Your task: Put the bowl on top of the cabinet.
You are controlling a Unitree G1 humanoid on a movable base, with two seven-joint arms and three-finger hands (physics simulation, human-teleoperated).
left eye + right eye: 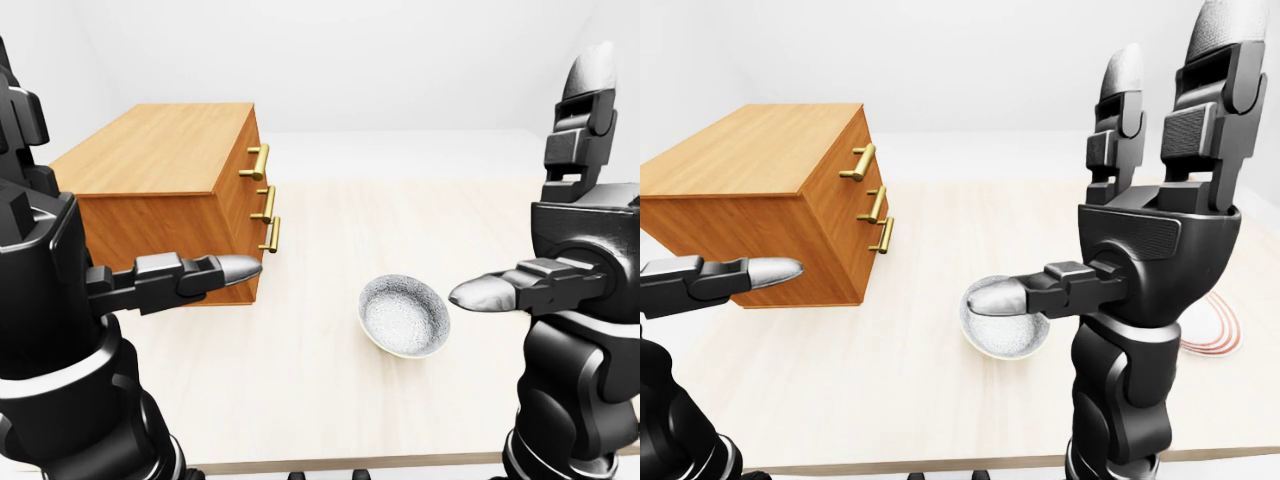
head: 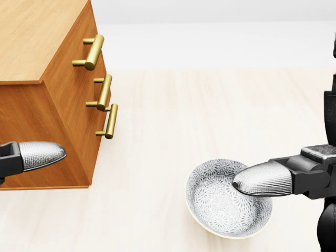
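Observation:
The grey patterned bowl [image 2: 226, 206] sits upright on the light table, right of the cabinet and apart from it. The wooden cabinet [image 1: 160, 150] has three brass handles [image 1: 265, 205] and a flat bare top; it stands at the left. My left hand [image 1: 115, 210] is open, its thumb [image 1: 225, 269] pointing right in front of the cabinet's near side. My right hand [image 1: 1085, 175] is open, fingers upright. Its thumb [image 2: 262, 179] hovers over the bowl's right rim, and nothing is held. In the right-eye view that thumb hides part of the bowl.
The pale wooden table [image 1: 430, 215] runs to a near edge [image 1: 300, 465] at the bottom of the left-eye view. A flat white round thing with thin red rings [image 1: 1212, 330] lies to the right of my right hand. White walls stand beyond.

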